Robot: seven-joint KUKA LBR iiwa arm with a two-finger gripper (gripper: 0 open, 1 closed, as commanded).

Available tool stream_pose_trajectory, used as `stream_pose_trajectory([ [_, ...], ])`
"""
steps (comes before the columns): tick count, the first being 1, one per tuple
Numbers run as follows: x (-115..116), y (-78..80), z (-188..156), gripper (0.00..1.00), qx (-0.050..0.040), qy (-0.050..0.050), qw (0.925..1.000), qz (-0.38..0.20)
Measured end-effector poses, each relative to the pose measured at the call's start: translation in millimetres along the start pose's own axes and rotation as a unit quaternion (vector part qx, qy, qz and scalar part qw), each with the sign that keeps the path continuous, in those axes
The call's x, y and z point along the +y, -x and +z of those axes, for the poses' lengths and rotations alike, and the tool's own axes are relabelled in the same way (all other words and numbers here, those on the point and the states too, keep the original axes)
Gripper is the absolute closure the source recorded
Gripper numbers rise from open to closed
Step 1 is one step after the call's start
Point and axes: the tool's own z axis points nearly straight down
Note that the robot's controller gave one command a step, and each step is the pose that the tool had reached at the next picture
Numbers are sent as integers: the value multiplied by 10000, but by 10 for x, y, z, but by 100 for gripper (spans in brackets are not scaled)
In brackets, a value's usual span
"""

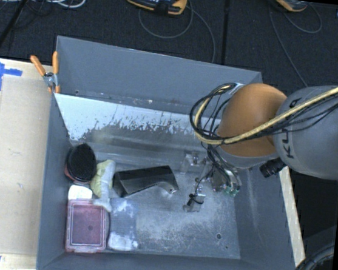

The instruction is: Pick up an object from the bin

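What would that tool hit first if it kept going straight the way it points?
Probably the bare grey bin floor: the tool points down at an open patch just beside the flat black object. Depth is hard to judge from this view.

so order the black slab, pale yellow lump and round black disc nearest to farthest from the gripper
1. Flat black slab, just left of the gripper.
2. Pale yellow soft lump, farther left.
3. Round black disc, by the left wall.
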Motion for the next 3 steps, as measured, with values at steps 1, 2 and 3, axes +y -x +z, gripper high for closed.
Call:
stream_pose_trajectory([
  [1,0,17,-46,0,-39,0,10000,0],
  [2,369,142,-66,0,-24,-11,9995,330],
  [3,659,199,370,0,-76,7,10000,-16],
])
